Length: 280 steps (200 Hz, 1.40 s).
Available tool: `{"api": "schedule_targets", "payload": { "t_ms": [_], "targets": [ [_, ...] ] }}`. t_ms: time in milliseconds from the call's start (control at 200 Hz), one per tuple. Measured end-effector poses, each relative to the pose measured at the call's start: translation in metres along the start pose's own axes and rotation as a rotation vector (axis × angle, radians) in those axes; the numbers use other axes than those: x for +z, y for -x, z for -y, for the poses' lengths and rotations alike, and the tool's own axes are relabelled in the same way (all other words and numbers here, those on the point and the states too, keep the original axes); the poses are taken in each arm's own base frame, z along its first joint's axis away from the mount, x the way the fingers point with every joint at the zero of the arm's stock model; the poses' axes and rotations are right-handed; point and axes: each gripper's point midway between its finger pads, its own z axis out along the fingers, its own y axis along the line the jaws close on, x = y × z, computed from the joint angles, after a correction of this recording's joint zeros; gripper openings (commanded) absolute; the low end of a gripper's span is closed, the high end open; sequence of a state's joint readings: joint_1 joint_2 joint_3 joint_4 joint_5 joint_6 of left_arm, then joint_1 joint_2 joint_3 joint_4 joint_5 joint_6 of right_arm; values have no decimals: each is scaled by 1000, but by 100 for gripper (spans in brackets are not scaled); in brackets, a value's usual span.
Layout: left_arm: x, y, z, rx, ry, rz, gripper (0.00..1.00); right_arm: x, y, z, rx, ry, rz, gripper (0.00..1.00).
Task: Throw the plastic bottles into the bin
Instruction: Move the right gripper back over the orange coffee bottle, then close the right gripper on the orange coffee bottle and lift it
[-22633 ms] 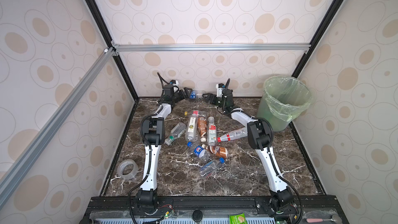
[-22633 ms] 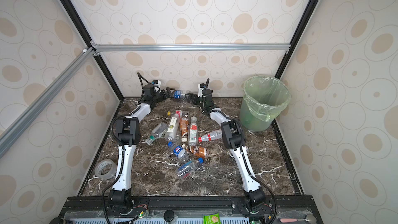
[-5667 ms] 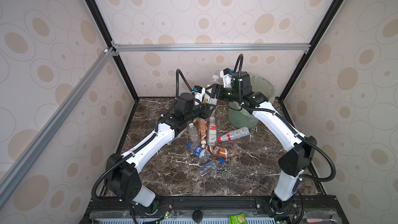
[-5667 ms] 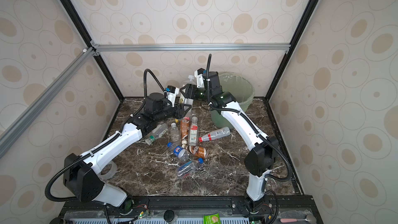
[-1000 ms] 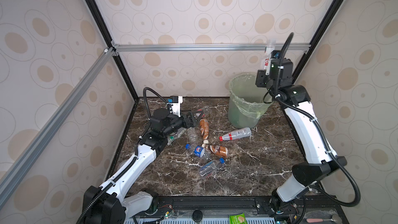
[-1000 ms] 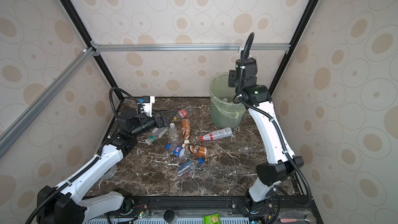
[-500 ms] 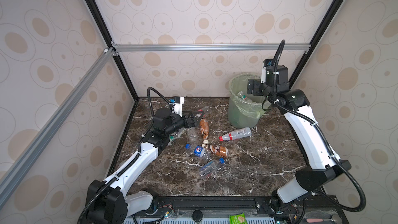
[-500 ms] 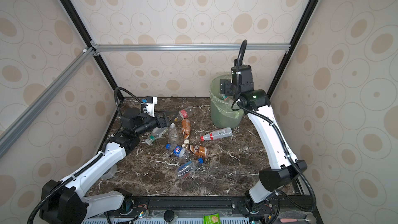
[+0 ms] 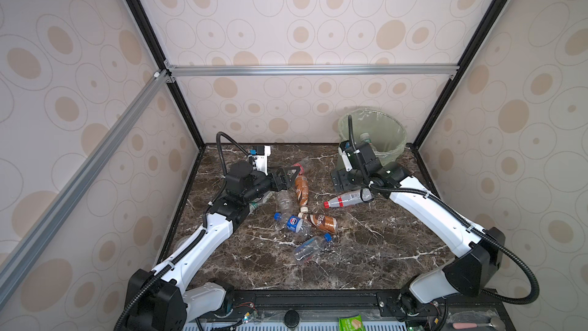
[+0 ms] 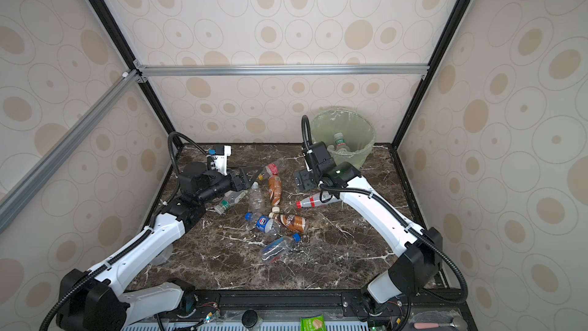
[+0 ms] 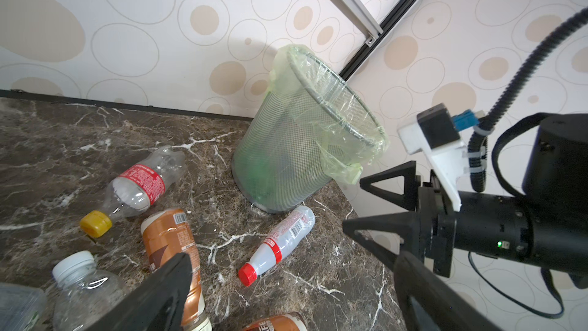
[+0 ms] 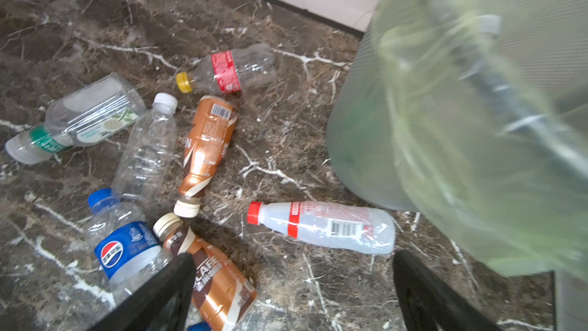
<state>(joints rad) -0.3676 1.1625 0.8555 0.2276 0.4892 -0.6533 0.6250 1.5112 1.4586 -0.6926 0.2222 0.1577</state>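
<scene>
Eight plastic bottles (image 9: 294,223) lie on their sides on the dark marble table (image 9: 366,249), most of them clustered near its middle; a red-capped bottle (image 9: 348,199) with a red band rests near the foot of the bin (image 9: 389,141), its cap pointing toward the cluster; a yellow-capped bottle (image 12: 229,71) with a red label lies nearest the back wall; a brown-wrapped bottle (image 12: 206,141) stretches beside a clear white-capped bottle (image 12: 146,151); a second brown bottle (image 10: 294,222) lies against a blue-labelled bottle (image 10: 265,224), and a clear blue-capped bottle (image 10: 276,248) sits nearest the front edge; a green-labelled bottle (image 12: 86,119) lies at the left of the cluster, partly hidden under the left arm in both top views. The bin, a mesh basket lined with a pale green bag folded over its rim, stands upright in the back right corner; a green-banded bottle (image 10: 339,141) shows inside it in both top views. The right gripper (image 9: 342,181) hangs high just beside the bin, above the table by the red-capped bottle, its jaws spread wide and gripping nothing; the left gripper (image 9: 291,177) hovers over the back of the cluster, close to the yellow-capped bottle, its jaws likewise parted and empty.
</scene>
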Motion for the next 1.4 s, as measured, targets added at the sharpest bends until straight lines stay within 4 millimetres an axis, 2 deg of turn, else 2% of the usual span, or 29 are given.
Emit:
{"api": "schedule_targets", "payload": {
  "t_ms": [130, 240, 410, 535, 615, 720, 880, 1060, 1230, 1400],
  "targets": [
    [-12, -4, -18, -50, 51, 22, 99, 28, -8, -34, -7, 65, -28, 100],
    [-22, -7, -35, -104, 85, 36, 99, 71, -21, -59, 1, 96, -87, 99],
    [-25, -11, -43, -161, 82, 40, 99, 138, -45, -76, 19, 83, -189, 100],
    [-26, -15, -45, -196, 65, 38, 99, 169, -52, -85, 39, 88, -215, 99],
    [-28, -20, -53, -223, 71, 34, 99, 177, -52, -90, 53, 97, -219, 98],
    [-30, -26, -61, -248, 83, 29, 99, 184, -39, -98, 73, 119, -197, 95],
    [-32, -25, -62, -253, 75, 32, 99, 196, -25, -108, 101, 150, -165, 88],
    [-32, -30, -68, -265, 103, 15, 99, 217, -31, -116, 117, 163, -184, 80],
    [-31, -50, -90, -304, 200, -47, 99, 232, -41, -120, 120, 163, -214, 66],
    [-33, -63, -101, -319, 257, -84, 99, 232, -37, -121, 116, 162, -209, 48]
  ]
}}
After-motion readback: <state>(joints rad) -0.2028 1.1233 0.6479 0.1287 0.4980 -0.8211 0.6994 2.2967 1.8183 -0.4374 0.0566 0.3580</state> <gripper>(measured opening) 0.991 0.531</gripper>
